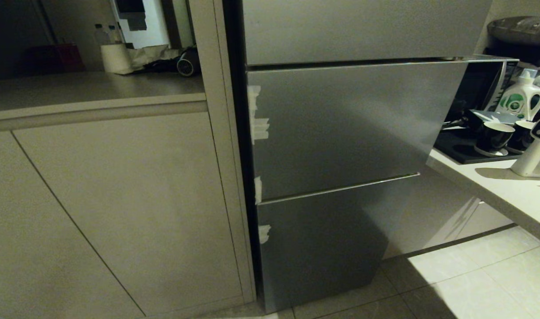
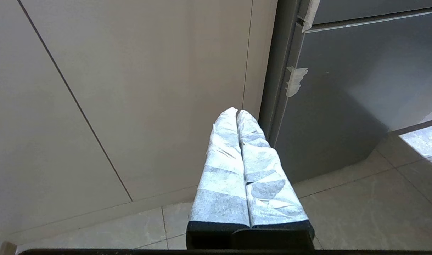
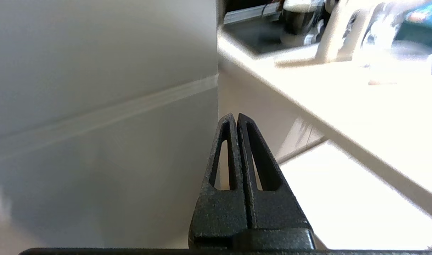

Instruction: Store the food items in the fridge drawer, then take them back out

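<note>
Both grippers, left gripper [image 2: 237, 111] and right gripper [image 3: 235, 115], pressed together, near grey fridge panels' [image 1: 340, 128] edges.

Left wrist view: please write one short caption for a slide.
Left gripper, taped fingers shut, hangs before a beige cabinet beside the closed grey fridge.

The head view is dim, and a sunlit patch falls on the floor [image 1: 482, 270] at lower right. The fridge [image 1: 340, 133] casts a shadow beside it. The right wrist view is motion-blurred, and the counter [image 3: 343, 106] is overexposed with glare.
</note>
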You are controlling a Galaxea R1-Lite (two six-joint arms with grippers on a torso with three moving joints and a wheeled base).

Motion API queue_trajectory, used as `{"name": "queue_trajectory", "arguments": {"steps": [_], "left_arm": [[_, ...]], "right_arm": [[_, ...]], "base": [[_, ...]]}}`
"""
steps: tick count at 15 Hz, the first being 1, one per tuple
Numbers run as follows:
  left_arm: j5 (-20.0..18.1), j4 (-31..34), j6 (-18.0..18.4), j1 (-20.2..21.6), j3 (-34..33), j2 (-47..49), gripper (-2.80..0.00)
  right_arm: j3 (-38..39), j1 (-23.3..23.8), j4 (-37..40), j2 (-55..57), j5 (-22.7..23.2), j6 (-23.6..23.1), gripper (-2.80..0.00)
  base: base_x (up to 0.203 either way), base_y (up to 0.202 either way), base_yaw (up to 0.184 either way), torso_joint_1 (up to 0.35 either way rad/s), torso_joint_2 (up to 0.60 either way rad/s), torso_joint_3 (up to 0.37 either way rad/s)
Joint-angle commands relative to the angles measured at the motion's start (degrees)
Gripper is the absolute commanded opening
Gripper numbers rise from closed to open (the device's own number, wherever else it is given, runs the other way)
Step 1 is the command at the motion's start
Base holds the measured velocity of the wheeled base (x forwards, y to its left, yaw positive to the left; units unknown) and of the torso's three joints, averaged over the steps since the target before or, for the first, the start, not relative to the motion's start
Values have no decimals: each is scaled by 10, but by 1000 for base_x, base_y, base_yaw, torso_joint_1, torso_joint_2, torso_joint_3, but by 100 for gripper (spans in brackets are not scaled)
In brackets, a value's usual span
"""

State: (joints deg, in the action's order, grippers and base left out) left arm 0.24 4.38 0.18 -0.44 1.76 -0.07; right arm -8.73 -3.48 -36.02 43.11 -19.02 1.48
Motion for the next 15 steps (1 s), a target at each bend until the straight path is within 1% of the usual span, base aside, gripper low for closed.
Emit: {"name": "queue_trajectory", "arguments": {"steps": [1,2,3,4,5,7,8,9,11,14,15], "left_arm": [[0,0,0,0,0,1,-280],[0,0,0,0,0,1,-280],[0,0,0,0,0,1,-280],[0,0,0,0,0,1,-280],[0,0,0,0,0,1,-280],[0,0,0,0,0,1,-280],[0,0,0,0,0,1,-280],[0,0,0,0,0,1,-280],[0,0,0,0,0,1,-280],[0,0,0,0,0,1,-280],[0,0,0,0,0,1,-280]], "right_arm": [[46,42,136,-176,118,-5,-280],[64,51,192,-230,146,-12,-280],[80,54,243,-272,163,-25,-280],[90,53,278,-304,174,-34,-280],[95,50,293,-341,181,-40,-280],[101,45,307,-417,189,-56,-280],[103,42,312,-432,193,-66,-280],[105,40,316,-432,195,-74,-280],[105,41,314,-432,195,-73,-280],[105,40,314,-432,191,-28,-280],[104,40,314,-432,190,-25,-280]], "base": [[0,0,0,0,0,0],[0,0,0,0,0,0],[0,0,0,0,0,0],[0,0,0,0,0,0],[0,0,0,0,0,0],[0,0,0,0,0,0],[0,0,0,0,0,0],[0,0,0,0,0,0],[0,0,0,0,0,0],[0,0,0,0,0,0],[0,0,0,0,0,0]]}}
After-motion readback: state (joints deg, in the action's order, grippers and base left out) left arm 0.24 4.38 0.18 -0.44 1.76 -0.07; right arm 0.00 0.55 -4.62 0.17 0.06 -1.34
